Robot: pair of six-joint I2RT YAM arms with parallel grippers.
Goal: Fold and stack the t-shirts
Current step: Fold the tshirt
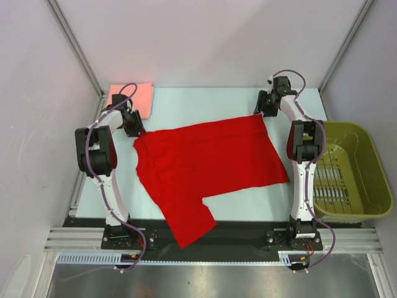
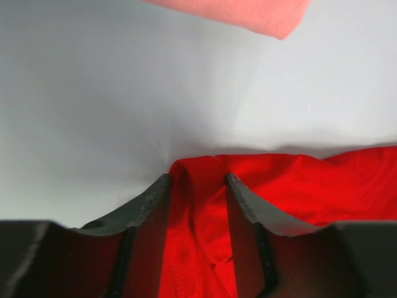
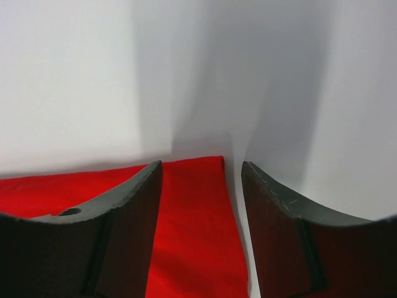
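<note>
Top view: the red t-shirt [image 1: 211, 164] lies spread across the middle of the table [image 1: 205, 99], with one part reaching past the near edge. The salmon-pink t-shirt [image 1: 139, 96] sits folded at the far left corner. An olive-green basket [image 1: 356, 133] stands off the table's right side. Left wrist view: the left gripper [image 2: 197, 186] has its jaws drawn in on a bunched fold at the red t-shirt's edge. Right wrist view: the right gripper [image 3: 201, 177] stands with jaws parted over the red t-shirt's far right corner, where the cloth lies flat and ungripped.
</note>
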